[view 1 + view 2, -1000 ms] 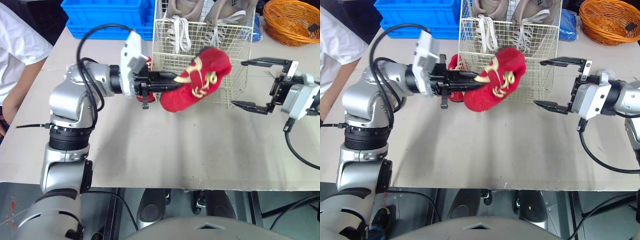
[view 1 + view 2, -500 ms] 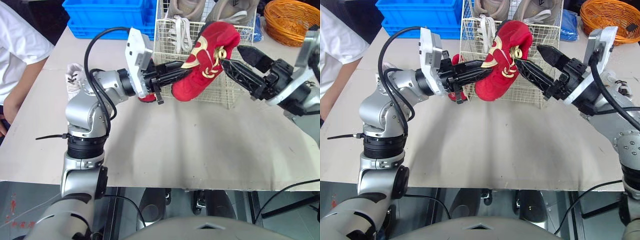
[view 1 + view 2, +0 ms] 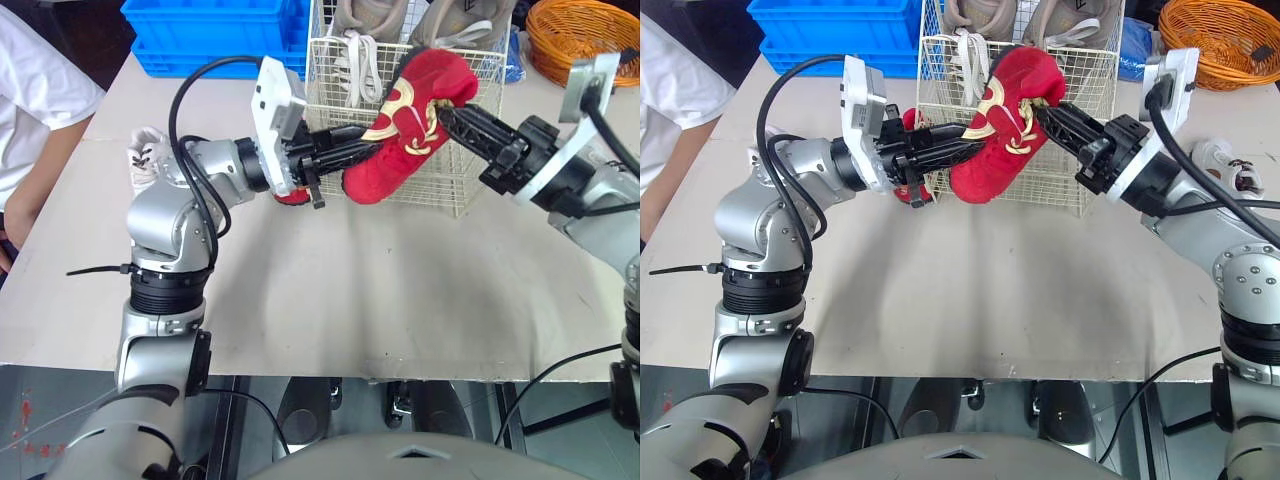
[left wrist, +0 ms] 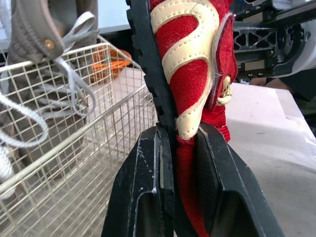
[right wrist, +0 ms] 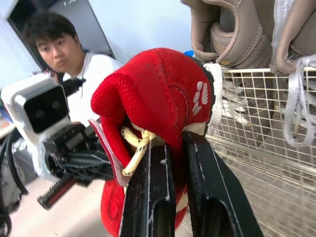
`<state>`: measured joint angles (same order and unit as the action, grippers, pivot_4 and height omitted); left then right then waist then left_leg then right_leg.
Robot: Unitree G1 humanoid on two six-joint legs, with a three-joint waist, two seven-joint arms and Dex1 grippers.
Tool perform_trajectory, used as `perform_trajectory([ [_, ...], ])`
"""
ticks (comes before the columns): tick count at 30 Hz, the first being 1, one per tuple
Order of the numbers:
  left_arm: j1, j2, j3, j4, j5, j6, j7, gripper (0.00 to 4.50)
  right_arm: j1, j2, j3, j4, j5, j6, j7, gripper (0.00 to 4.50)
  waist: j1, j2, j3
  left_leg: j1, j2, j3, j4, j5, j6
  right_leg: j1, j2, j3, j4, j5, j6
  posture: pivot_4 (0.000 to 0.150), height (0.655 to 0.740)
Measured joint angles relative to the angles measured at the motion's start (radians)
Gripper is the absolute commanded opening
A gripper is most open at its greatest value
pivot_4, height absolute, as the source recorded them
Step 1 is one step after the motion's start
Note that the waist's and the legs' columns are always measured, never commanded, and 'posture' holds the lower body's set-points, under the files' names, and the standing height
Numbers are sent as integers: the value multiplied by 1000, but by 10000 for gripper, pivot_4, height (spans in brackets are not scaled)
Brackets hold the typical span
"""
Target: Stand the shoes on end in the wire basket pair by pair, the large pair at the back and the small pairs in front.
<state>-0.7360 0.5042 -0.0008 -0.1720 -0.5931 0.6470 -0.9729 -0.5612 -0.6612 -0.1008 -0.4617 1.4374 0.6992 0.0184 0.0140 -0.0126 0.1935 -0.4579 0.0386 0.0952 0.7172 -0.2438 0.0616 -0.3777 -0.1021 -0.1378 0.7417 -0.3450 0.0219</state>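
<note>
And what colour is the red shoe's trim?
Cream trim on the red shoe, best in left wrist view.

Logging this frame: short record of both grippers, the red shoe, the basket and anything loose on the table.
wire basket: beige pair standing on end at the back
left gripper: shut on the red shoe
right gripper: shut on the same shoe
red shoe: held in the air before the basket's front wall, not inside
table: small white shoe lying near the left arm
</note>
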Motion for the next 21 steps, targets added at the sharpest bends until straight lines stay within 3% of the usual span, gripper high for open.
perform_trajectory([
  [5, -7, -9, -1, 16, 12, -30, 19, 44395, -96, 65, -59, 18, 22, -41, -103, 0, 1, 0, 0, 0, 0, 0, 0, 0, 0, 0, 0, 0, 0, 0, 0, 1500, 6860],
  [12, -2, 41, 52, 27, 20, -48, 43, 44395, -122, 151, -118, 106, -154, -122, -243, 0, -2, 0, 0, 0, 0, 1, -2, 0, 0, -2, 0, 1, 0, 0, 0, 1500, 6860],
  [21, 12, 83, 94, -61, 16, -43, 111, 44395, -41, 220, -60, 116, -443, -119, -269, 0, -2, 0, 0, 0, 0, 2, -4, 0, 0, -2, 0, 2, -1, 0, 0, 1500, 6860],
])
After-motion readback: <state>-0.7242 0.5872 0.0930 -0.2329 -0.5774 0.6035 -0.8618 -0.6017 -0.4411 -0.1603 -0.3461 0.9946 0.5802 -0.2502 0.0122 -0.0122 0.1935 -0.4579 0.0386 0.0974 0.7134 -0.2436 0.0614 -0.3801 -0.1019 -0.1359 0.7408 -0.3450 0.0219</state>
